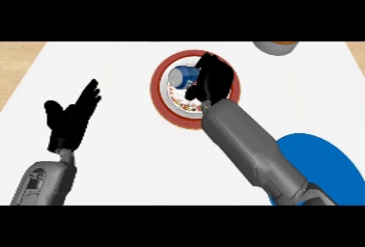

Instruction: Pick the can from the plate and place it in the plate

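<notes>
A blue can lies on a red-rimmed plate with a white speckled middle, at the upper centre of the head view. My right hand hovers over the plate's right half, right against the can's right side. Its fingers point up and away and do not wrap the can, whose top and left side stay visible. A blue plate sits at the lower right, partly hidden under my right forearm. Far from both plates, my left hand rests open at the left with fingers up.
A grey bowl is cut off by the top edge at the upper right. The white counter ends in a wooden strip at the far left.
</notes>
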Robot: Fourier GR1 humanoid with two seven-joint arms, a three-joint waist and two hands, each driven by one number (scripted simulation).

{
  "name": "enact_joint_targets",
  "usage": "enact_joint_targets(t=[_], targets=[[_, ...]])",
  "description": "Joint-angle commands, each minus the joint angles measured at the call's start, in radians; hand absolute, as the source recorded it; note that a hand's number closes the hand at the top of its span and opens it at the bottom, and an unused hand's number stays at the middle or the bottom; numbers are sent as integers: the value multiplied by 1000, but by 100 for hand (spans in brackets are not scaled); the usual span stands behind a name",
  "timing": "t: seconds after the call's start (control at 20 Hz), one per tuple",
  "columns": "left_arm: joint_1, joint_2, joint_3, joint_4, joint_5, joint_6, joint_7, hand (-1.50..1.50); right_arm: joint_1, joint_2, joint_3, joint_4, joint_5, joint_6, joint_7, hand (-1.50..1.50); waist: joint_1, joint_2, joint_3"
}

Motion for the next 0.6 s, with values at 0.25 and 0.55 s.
enact_joint_targets(t=[0.25,0.55], targets=[[-32,13,38,28,14,-10,-8,0,45,3,-53,119,-271,-97,-371,-150,-28,-5,0],[67,20,33,-35,17,-23,-10,0,0,3,-26,-21,-279,-247,-497,-150,-29,-14,1]])
